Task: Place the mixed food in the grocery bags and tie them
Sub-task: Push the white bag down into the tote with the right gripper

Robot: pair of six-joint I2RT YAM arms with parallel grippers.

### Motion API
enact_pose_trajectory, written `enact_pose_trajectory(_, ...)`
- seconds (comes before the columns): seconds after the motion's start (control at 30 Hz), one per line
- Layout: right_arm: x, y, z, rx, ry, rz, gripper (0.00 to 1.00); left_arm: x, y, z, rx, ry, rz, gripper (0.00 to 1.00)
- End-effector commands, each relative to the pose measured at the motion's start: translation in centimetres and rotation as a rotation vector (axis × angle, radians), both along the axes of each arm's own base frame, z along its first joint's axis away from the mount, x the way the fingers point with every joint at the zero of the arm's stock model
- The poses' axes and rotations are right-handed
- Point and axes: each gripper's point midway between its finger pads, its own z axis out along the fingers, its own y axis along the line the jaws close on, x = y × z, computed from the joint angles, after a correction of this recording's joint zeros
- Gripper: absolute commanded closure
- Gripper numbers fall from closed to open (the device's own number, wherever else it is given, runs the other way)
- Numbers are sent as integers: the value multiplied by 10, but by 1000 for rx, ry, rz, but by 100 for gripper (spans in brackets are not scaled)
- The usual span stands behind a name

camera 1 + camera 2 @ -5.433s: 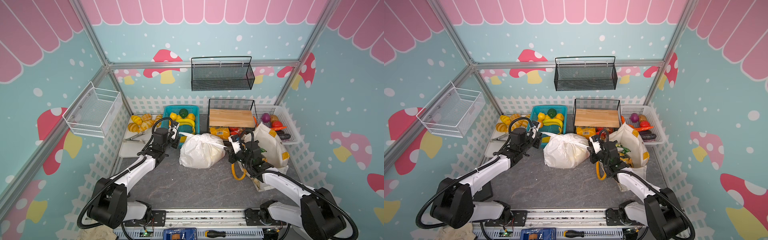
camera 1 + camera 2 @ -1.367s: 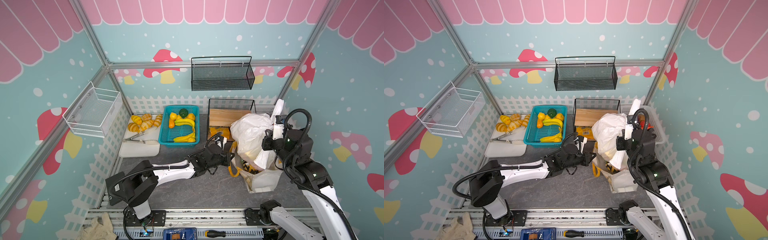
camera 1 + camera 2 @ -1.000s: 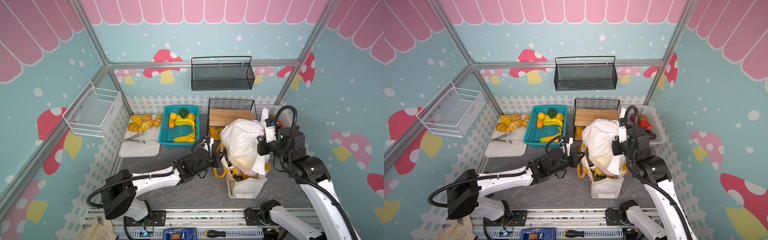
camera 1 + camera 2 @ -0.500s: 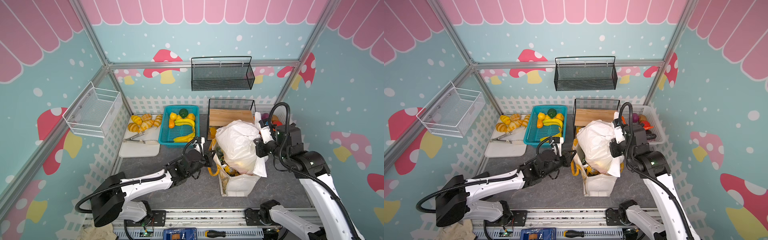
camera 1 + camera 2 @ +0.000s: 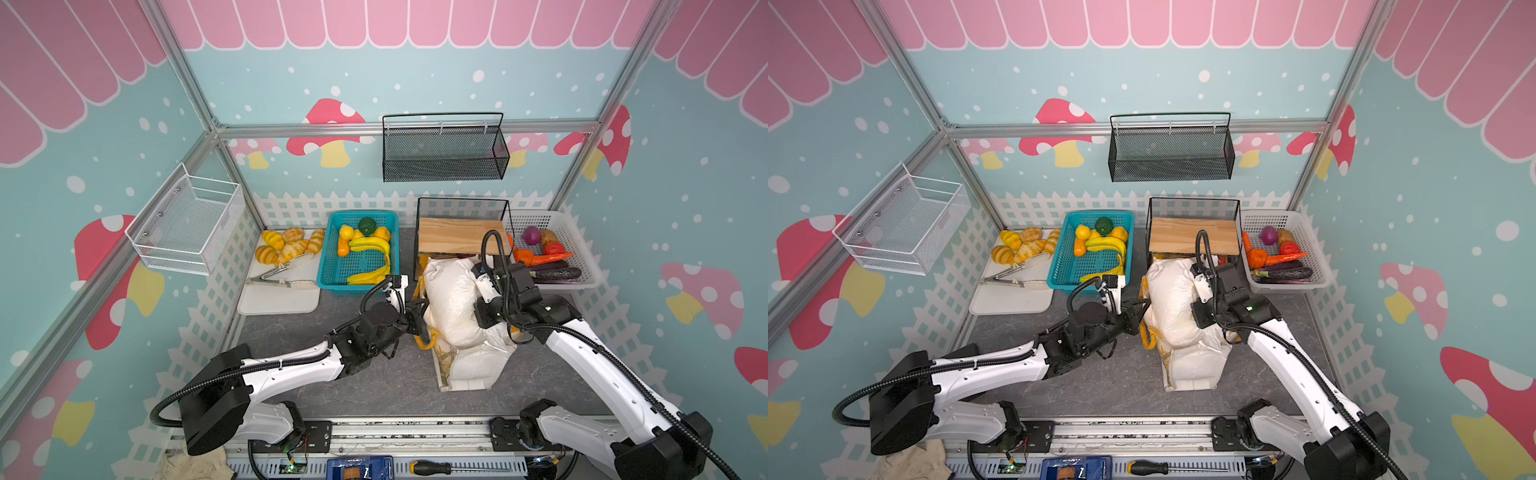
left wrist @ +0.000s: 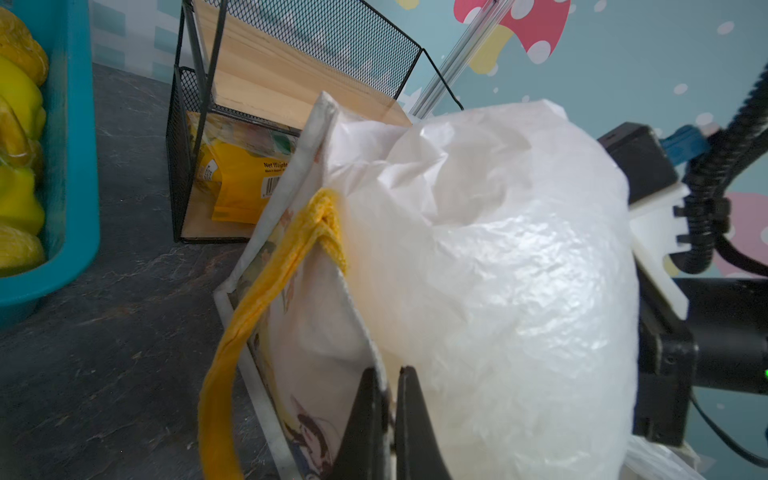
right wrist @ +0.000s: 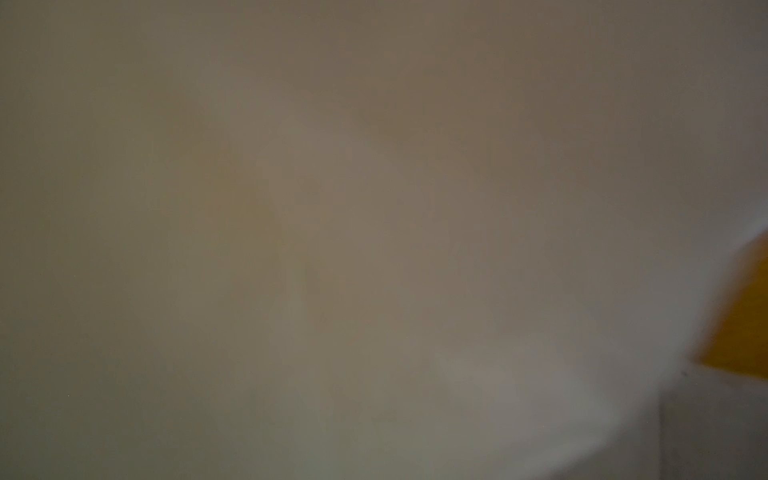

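Top views, going from the left: the bread rolls (image 5: 286, 245) sit far left of the canvas tote (image 5: 469, 374). Closer to the tote is the teal basket (image 5: 360, 213), which has bananas (image 5: 370, 245) and a couple of oranges (image 5: 383, 233) in it, so that fruit isn't packed yet.

The left gripper (image 5: 419, 318) is right at the tote's left edge. In the left wrist view its jaws are pinched nearly together on the tote's rim (image 6: 384, 374), next to the mustard handle (image 6: 257, 299). I'd guess it's holding the mouth steady.

The white plastic bag (image 5: 451, 299) is stuffed full and sits half down in the tote's mouth, bulging over the top. I can't tell whether it's knotted.

Behind the tote, a yellow snack packet (image 6: 241, 183) is under the wire rack (image 5: 461, 205), so that one isn't bagged either.

The right gripper (image 5: 482, 311) is pressed into the plastic bag on the tote's right side. Its fingers are buried and the right wrist view is just blurry plastic. The jaws are closed, though I can't see on what.

So roughly halfway: one bag is loaded and going into the tote, with some fruit, the snack packet and the tying left.
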Motion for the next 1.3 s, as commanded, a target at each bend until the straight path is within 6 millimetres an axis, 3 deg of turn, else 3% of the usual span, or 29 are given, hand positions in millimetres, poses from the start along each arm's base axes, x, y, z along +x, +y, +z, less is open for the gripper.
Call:
enact_pose_trajectory(0.0, 0, 5, -25, -36, 56, 6, 100, 0, 1, 40, -112, -109, -6, 100)
enact_pose_trajectory(0.07, 4, 1, -11, -41, 4, -7, 94, 1, 2, 38, -104, -110, 1, 100)
enact_pose_trajectory(0.17, 7, -2, 41, 2, -157, -13, 76, 2, 7, 34, -89, -110, 20, 100)
enact_pose_trajectory(0.3, 0, 9, 107, 121, -336, 60, 53, 3, 10, 32, -80, -115, 36, 100)
enact_pose_trajectory(0.4, 0, 21, 133, 176, -393, 117, 45, 3, 9, 32, -75, -118, 32, 100)
enact_pose_trajectory(0.53, 16, 47, 145, 264, -423, 183, 43, 3, 6, 30, -72, -111, 20, 100)
enact_pose_trajectory(0.63, 41, 59, 123, 255, -383, 174, 46, 2, 2, 30, -73, -109, 2, 100)
enact_pose_trajectory(0.73, 58, 55, 73, 166, -269, 117, 53, 1, 2, 30, -68, -109, -4, 100)
enact_pose_trajectory(0.9, 41, 39, -7, 124, -87, 36, 66, 2, 11, 32, -53, -140, 29, 100)
enact_pose_trajectory(1.07, 19, 39, -69, 152, 49, 17, 67, 3, 8, 35, -55, -166, 18, 100)
enact_pose_trajectory(1.27, 14, 77, -94, 241, 107, 116, 63, 3, -1, 26, -56, -149, -10, 100)
